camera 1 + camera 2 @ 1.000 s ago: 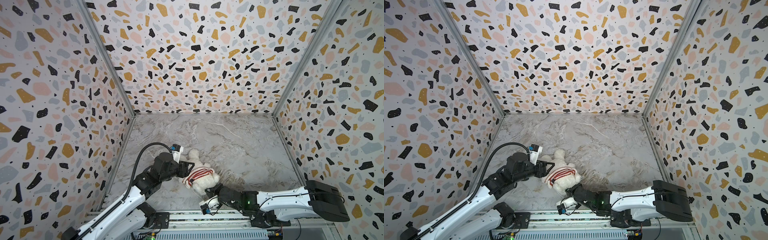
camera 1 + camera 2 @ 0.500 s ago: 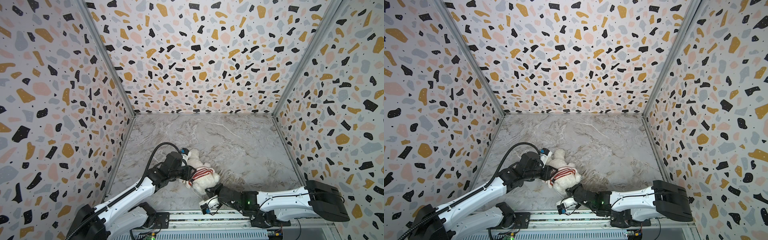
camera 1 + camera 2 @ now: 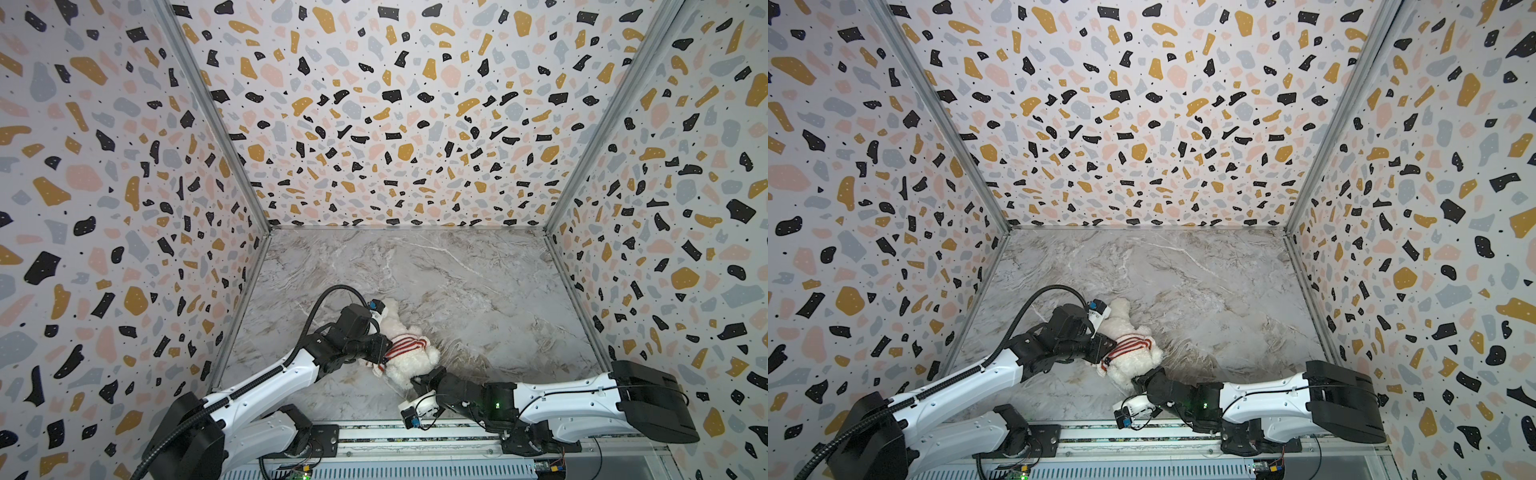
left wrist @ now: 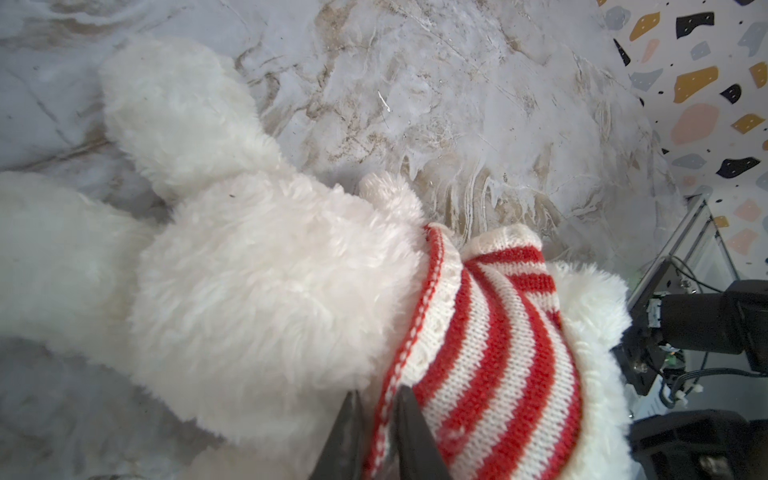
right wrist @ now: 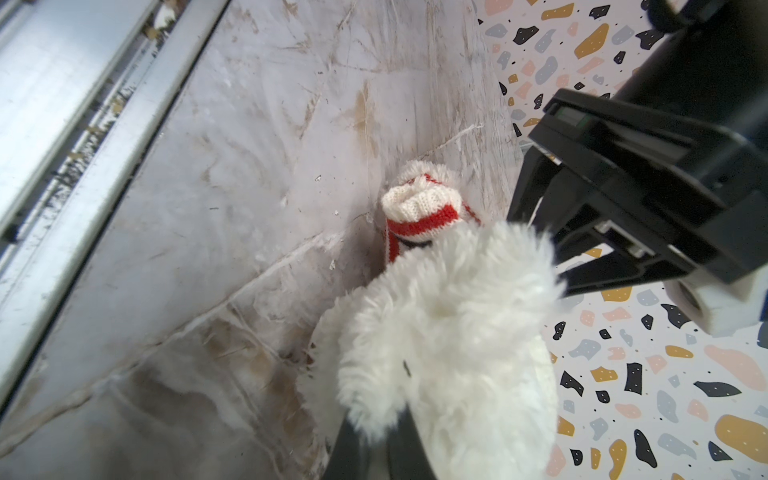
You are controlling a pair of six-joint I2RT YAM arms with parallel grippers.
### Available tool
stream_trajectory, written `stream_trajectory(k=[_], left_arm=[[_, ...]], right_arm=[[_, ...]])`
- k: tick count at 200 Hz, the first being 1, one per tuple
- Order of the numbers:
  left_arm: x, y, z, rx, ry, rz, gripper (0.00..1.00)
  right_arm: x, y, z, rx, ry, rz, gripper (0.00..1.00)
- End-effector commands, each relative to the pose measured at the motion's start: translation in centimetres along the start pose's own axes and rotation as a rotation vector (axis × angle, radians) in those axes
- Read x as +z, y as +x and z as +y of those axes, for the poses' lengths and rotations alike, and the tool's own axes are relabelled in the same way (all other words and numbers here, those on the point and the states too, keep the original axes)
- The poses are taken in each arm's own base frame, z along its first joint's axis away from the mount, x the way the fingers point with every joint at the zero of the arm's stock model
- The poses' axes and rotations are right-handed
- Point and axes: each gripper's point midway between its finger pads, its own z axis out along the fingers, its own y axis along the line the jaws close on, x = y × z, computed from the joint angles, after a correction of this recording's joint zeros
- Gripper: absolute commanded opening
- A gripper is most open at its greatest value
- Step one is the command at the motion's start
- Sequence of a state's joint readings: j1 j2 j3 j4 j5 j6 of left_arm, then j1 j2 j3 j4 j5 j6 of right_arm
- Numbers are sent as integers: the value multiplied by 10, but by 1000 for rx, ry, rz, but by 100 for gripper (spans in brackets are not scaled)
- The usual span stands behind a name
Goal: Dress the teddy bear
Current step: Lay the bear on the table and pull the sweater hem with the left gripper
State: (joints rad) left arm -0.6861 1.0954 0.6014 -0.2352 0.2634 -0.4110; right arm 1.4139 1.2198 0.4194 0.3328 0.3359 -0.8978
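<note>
The white fluffy teddy bear [image 3: 409, 368] [image 3: 1133, 368] lies on the marble floor [image 3: 457, 291] near the front, with a red-and-white striped knit top [image 3: 405, 345] [image 3: 1128, 345] round its upper body. In the left wrist view my left gripper [image 4: 378, 415] is shut on the top's [image 4: 486, 353] red-and-white hem, next to the bear's bare furry body [image 4: 257, 282]. In both top views it [image 3: 384, 352] [image 3: 1106, 348] is at the bear's left side. My right gripper [image 5: 376, 436] [image 3: 415, 380] is shut on white fur [image 5: 449, 340] at the bear's near end.
Terrazzo-patterned walls [image 3: 124, 187] close the floor on the left, back and right. A metal rail [image 3: 374, 440] with both arm bases runs along the front edge. The left arm's black gripper body [image 5: 648, 174] hangs close over the bear in the right wrist view.
My left gripper has moved right, up to the bear, and has closed from open onto the top's hem. The right arm and the bear have stayed where they were.
</note>
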Motion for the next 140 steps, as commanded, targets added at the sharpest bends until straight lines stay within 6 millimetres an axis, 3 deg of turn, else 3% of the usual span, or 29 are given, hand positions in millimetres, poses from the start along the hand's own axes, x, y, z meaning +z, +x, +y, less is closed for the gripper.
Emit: stream_trajectory(k=[1, 35, 140], left_arm=[[-6, -10, -5, 28, 0, -30, 8], [-15, -22, 5, 19, -82, -80, 0], [-35, -61, 51, -94, -265, -242, 0]], right_arm=[[-3, -1, -10, 11, 34, 2, 0], [-5, 0, -10, 0, 34, 6, 0], [-10, 1, -1, -73, 40, 53, 0]])
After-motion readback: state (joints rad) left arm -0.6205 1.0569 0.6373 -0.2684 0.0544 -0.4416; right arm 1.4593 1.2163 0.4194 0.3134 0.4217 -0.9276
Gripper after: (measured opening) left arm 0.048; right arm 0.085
